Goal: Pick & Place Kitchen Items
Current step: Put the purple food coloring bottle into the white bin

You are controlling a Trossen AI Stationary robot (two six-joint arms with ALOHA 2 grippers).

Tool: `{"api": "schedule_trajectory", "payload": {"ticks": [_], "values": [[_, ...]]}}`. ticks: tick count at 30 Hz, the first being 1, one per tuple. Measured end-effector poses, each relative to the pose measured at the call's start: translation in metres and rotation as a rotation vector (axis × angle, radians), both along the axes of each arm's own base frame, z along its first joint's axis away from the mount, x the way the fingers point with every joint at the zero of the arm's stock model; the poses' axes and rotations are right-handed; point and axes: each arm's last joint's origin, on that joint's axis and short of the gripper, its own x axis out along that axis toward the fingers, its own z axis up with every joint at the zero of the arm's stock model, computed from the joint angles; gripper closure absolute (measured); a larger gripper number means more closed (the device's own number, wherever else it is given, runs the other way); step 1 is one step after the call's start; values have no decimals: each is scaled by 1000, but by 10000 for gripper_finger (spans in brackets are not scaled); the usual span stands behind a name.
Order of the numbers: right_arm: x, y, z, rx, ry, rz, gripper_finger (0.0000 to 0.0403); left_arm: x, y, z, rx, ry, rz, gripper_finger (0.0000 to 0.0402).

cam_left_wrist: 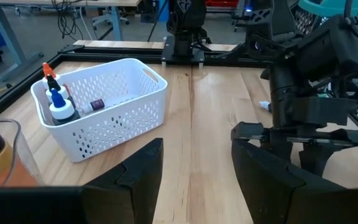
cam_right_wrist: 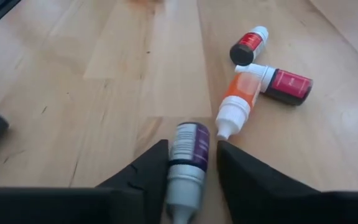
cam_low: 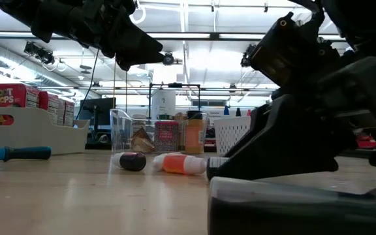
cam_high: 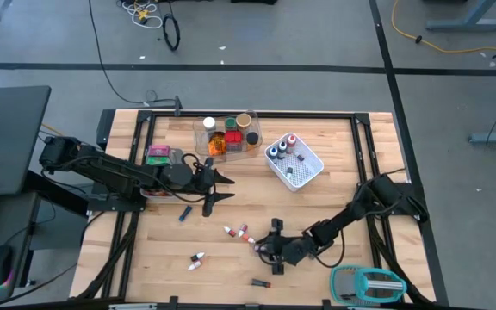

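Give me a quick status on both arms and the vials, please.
Right gripper low on the table, jaws straddling a purple-label vial. Left gripper hovering mid-table, jaws open, empty. Three more vials lie just ahead.

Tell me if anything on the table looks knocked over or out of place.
Yes: several small vials lie on their sides, loose on the wood table instead of in the white basket. The right claw straddles a purple-labelled one.

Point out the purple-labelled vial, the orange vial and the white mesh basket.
purple-labelled vial [cam_right_wrist: 188, 155], right wrist view, on its label.
orange vial [cam_right_wrist: 242, 91], right wrist view, on its body.
white mesh basket [cam_left_wrist: 114, 115], left wrist view, on its front wall.
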Motion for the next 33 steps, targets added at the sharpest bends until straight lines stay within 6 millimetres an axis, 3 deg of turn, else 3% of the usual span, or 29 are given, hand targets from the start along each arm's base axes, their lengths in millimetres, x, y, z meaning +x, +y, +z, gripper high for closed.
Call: {"api": "schedule_trajectory", "payload": {"ticks": [5, 9, 19, 22, 26, 33], "values": [[-2, -4, 13, -14, 22, 7, 303, 0, 0, 0, 1, 0, 0, 200], [-4, -16, 40, -29, 60, -33, 318, 0, 0, 0, 0, 0, 0, 200], [-36, -88, 125, -386, 33, -534, 304, 0, 0, 0, 0, 0, 1, 200], [-48, -111, 144, -416, 21, -674, 307, 0, 0, 0, 0, 0, 0, 200], [-61, -139, 154, -376, 81, -767, 307, 0, 0, 0, 5, 0, -1, 200], [-62, -178, 143, -269, 276, -801, 299, 0, 0, 0, 30, 1, -7, 200]]}}
